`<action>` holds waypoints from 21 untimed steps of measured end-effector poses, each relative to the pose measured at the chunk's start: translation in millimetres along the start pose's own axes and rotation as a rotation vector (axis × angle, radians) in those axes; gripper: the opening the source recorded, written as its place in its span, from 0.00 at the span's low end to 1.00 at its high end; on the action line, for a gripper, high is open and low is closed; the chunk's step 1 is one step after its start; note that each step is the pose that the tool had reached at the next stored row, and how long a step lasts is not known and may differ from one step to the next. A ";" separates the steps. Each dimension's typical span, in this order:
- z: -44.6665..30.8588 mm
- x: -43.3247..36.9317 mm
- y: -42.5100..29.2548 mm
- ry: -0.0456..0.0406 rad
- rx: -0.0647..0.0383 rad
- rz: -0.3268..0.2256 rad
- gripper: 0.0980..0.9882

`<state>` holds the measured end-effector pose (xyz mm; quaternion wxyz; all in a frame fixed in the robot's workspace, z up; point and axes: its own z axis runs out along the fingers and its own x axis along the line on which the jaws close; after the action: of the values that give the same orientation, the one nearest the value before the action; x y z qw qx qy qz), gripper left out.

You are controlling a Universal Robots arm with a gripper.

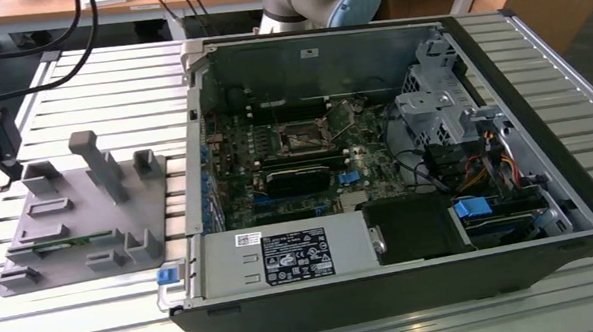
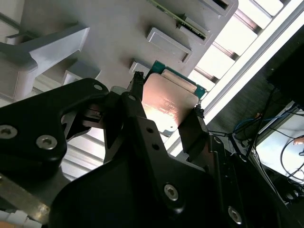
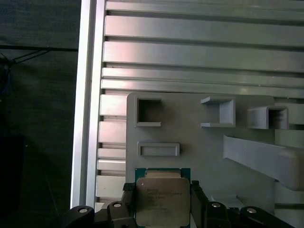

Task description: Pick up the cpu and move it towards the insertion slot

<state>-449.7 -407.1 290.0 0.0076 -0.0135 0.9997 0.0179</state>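
We see the tool (image 2: 168, 95) clamped on the cpu (image 3: 163, 202) at the grey fixture (image 3: 199, 152): grasp looks made, and the carry calls for a level sweep to the insertion slot (image 1: 303, 139).

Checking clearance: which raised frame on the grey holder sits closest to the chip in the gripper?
The long low frame, just beyond the chip; the square frame lies farther.

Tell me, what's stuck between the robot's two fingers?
The cpu, its silvery top showing in the first wrist view, sits between the fingers, gripped at two opposite edges; both wrist views show it.
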 end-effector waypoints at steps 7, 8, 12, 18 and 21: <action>-5.4 -0.1 0.2 0.0000 0.000 0.000 0.50; -6.3 -0.1 0.2 0.0000 0.000 0.000 0.50; -9.9 -0.2 0.4 -0.0001 0.000 0.000 0.50; -15.1 -0.2 0.5 0.0000 0.000 0.000 0.50; -17.1 -0.3 0.6 -0.0001 0.000 0.000 0.50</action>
<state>-449.7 -407.1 307.1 0.0076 -0.0135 0.9997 0.0179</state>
